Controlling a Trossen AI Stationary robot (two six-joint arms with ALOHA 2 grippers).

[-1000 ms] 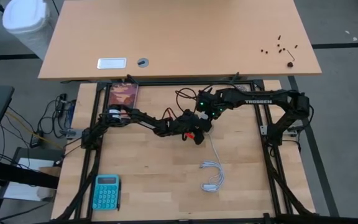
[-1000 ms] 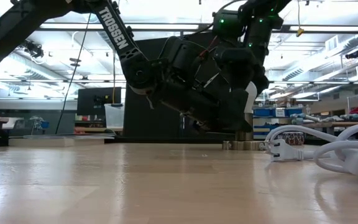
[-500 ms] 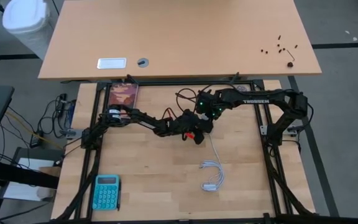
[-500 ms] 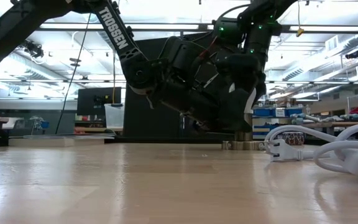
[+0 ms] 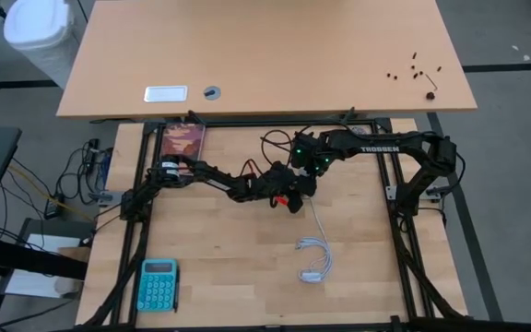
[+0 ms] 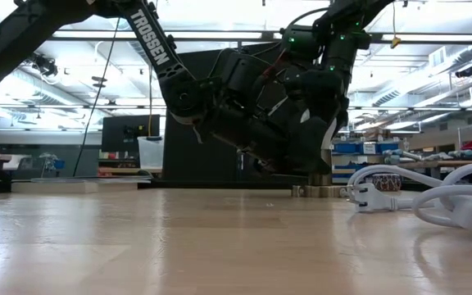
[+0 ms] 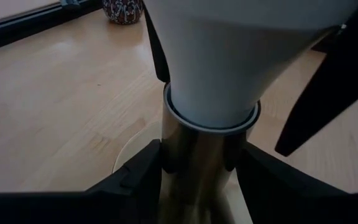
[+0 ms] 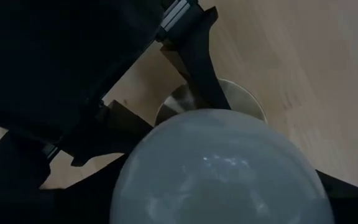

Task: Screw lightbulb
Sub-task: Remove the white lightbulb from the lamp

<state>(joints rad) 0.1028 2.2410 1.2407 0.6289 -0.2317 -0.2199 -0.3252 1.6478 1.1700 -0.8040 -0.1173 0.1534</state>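
Mid-table, left gripper [image 7: 197, 180] clamps the brass socket [image 7: 194, 162], right gripper [image 8: 219, 186] grips the lightbulb [image 7: 229, 56] by its dome, bulb seated upright in that socket

Both claws crowded the lightbulb [image 7: 213, 62] at mid-bench, the left claw [image 7: 197, 168] clamping its socket, leaving no gap there. A white cable [image 5: 315, 258] lay just in front; the calculator [image 5: 158, 284] sat well apart, bare bench [image 5: 229, 267] between.
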